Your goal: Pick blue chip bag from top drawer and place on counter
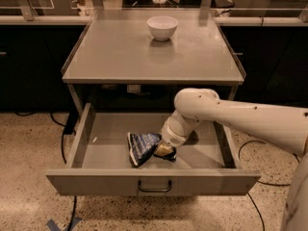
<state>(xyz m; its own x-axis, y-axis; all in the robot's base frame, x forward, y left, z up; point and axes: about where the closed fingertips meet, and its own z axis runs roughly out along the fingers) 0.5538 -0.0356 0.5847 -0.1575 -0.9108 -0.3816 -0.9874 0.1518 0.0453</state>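
Note:
The blue chip bag [141, 147] lies in the open top drawer [96, 150], just left of centre, crumpled and tipped up at its right end. My gripper [164, 151] reaches down into the drawer from the right on the white arm [231, 117]. It is shut on the bag's right half, and the wrist hides most of the fingers. The grey counter [120, 52] sits directly above the drawer.
A white round bowl [162, 27] stands on the counter near its far edge. The drawer's front panel with its dark bar handle [154, 186] faces the camera. Dark cabinets stand on both sides, and cables lie on the speckled floor.

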